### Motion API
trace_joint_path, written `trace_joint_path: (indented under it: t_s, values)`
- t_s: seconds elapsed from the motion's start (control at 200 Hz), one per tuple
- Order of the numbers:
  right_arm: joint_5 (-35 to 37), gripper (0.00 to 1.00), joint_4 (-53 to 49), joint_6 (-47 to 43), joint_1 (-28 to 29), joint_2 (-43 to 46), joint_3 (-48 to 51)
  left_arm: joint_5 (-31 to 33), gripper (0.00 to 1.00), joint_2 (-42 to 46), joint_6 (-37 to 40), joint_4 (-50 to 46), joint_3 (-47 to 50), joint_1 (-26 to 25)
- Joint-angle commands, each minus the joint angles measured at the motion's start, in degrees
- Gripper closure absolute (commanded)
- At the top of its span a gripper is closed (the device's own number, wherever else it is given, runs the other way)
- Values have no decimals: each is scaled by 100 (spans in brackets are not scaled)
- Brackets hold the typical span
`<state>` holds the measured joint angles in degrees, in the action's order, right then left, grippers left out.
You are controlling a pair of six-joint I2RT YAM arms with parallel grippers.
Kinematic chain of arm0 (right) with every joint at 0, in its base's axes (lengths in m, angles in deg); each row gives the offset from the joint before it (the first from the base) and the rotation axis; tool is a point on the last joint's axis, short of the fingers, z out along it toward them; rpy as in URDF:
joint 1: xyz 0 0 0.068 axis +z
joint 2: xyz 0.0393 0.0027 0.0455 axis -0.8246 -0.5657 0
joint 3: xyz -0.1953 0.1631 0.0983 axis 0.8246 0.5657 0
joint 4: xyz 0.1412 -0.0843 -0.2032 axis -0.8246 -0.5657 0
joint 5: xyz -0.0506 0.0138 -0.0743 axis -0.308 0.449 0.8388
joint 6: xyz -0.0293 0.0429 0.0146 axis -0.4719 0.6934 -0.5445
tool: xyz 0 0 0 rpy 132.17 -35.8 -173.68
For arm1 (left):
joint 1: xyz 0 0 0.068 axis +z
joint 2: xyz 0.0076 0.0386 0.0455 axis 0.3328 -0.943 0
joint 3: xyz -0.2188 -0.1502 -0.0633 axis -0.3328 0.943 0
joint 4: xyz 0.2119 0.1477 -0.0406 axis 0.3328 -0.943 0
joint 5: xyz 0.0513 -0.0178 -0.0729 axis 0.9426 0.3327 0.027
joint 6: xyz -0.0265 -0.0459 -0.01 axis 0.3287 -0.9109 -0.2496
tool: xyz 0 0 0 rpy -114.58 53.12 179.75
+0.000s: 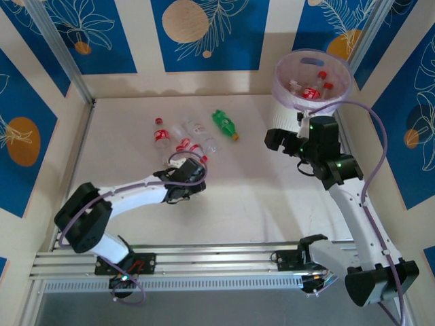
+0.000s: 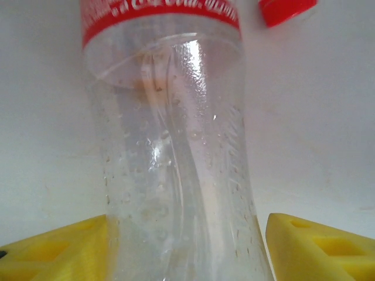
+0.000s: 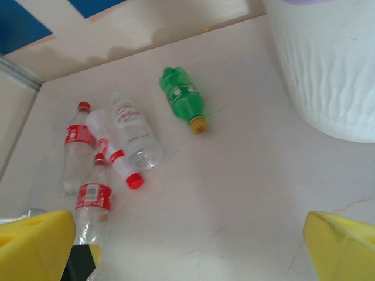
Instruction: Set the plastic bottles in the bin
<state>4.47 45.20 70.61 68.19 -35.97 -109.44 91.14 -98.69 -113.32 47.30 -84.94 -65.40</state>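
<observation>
Plastic bottle (image 2: 176,175) — both ends cut off

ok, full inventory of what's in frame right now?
clear bottles: four, mostly red labels and caps, lying clustered on the table's far side, left of centre
green bottle: one, yellow cap, lying right of the cluster
bin: one, white with purplish rim, far right corner
bottles in bin: several, red caps, count unclear
table: one, pale
wall panels: blue and cream, around the table
left gripper: yellow, astride the nearest clear bottle, grip unclear
right gripper: yellow, open, empty, near the bin
</observation>
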Motion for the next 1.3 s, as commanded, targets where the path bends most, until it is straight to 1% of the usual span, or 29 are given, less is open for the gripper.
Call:
trace_joint_path:
  t_s: [0.0,0.195,0.3,0.435,0.545,0.66,0.73,0.885,0.975,1.12,1.296]
  values:
    - [-546,0,-35,169,177,11,-84,99,33,528,678,104,45,-49]
    - [-1444,0,473,482,727,-451,-83,-452,34,1263,1717,789,389,-48]
    - [-1713,0,712,552,983,-795,-109,-604,33,1548,1969,966,530,-32]
    - [-1929,0,965,616,1170,-1208,-127,-905,34,1839,2265,1204,619,-33]
    - [-1998,0,1160,672,1248,-1499,-145,-839,35,2006,2309,1185,575,-36]
    - [-2200,1,1515,854,1262,-1768,-144,-929,35,2115,2334,1330,602,-28]
    - [-2343,1,1703,940,1339,-1953,-169,-1104,35,2135,2409,1497,641,-31]
    - [-2302,1,1782,950,1612,-2359,-337,-1556,36,2125,2595,1781,747,-31]
    - [-2340,1,1816,959,1726,-2557,-441,-1695,35,2145,2585,1936,818,-30]
    - [-2433,2,1985,987,1802,-2820,-522,-1973,37,2151,2620,1955,780,-32]
    - [-2837,2,2344,1115,1803,-3047,-630,-1885,37,2217,2541,1900,859,-36]
